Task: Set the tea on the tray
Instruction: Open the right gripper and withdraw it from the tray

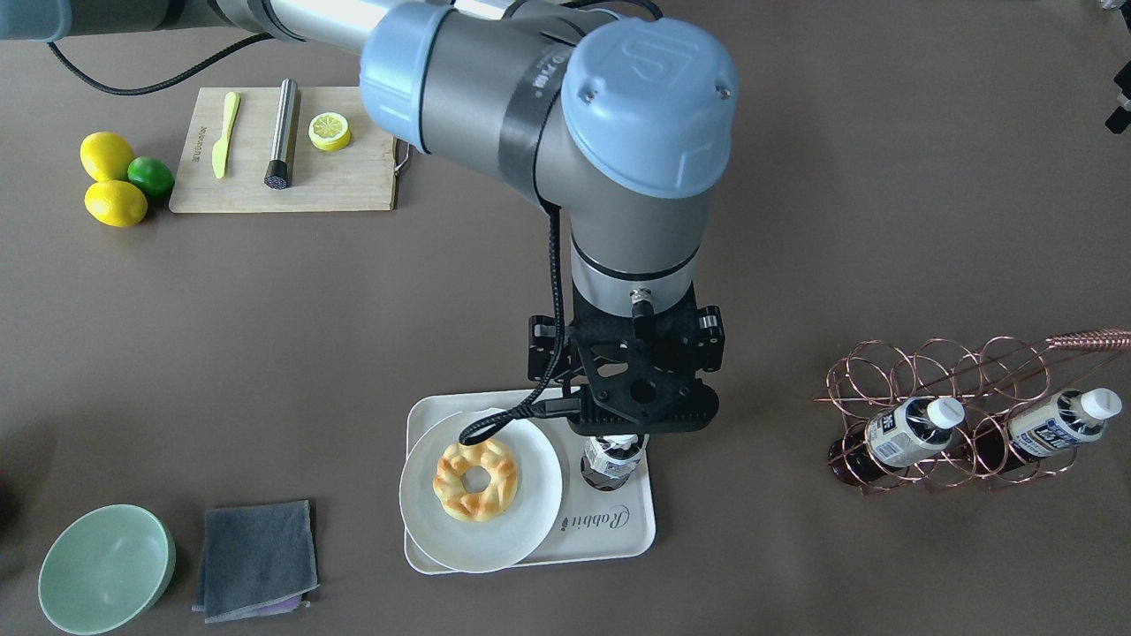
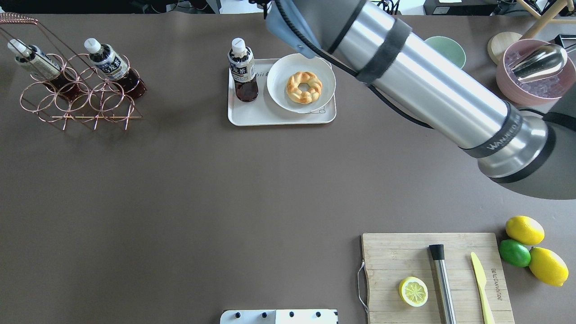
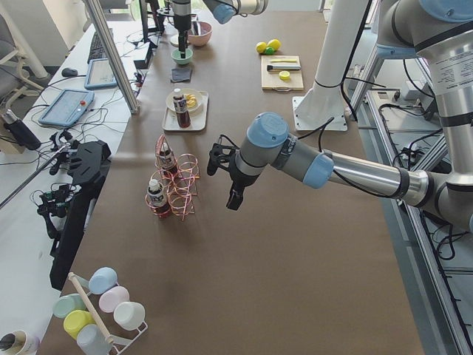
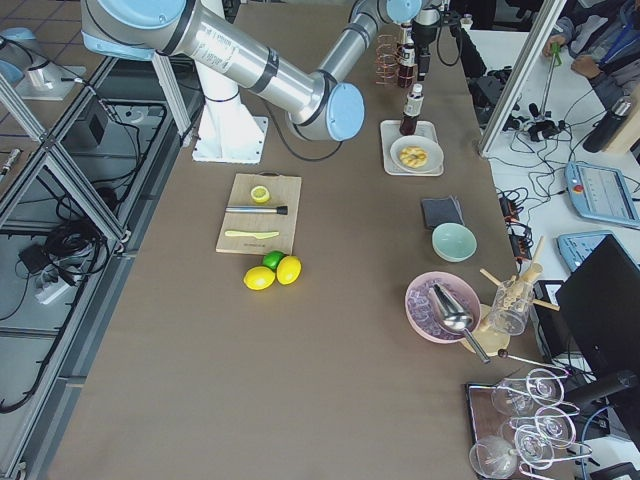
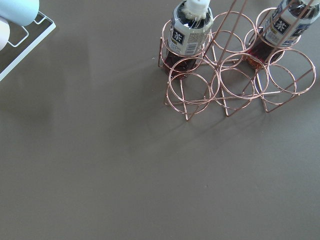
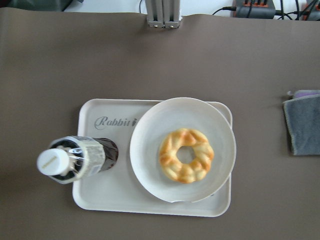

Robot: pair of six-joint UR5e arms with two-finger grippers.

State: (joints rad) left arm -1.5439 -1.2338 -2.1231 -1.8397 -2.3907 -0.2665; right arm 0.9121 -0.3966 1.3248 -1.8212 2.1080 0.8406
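Now, tea [image 2: 243,71]: you see it upright on the tray [image 2: 274,118], beside the plate [image 2: 275,81].
Right gripper [image 1: 638,402]: over the tea, open and empty.
Left gripper [image 3: 234,200]: likewise open and empty.

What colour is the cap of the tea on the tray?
White cap; right wrist view shows it best.

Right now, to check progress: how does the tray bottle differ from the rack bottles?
The tray bottle stands upright on the tray; the rack bottles stand upright in the rack. The tray bottle is alone; the rack bottles are a pair. All share white caps, dark tea, matching labels.
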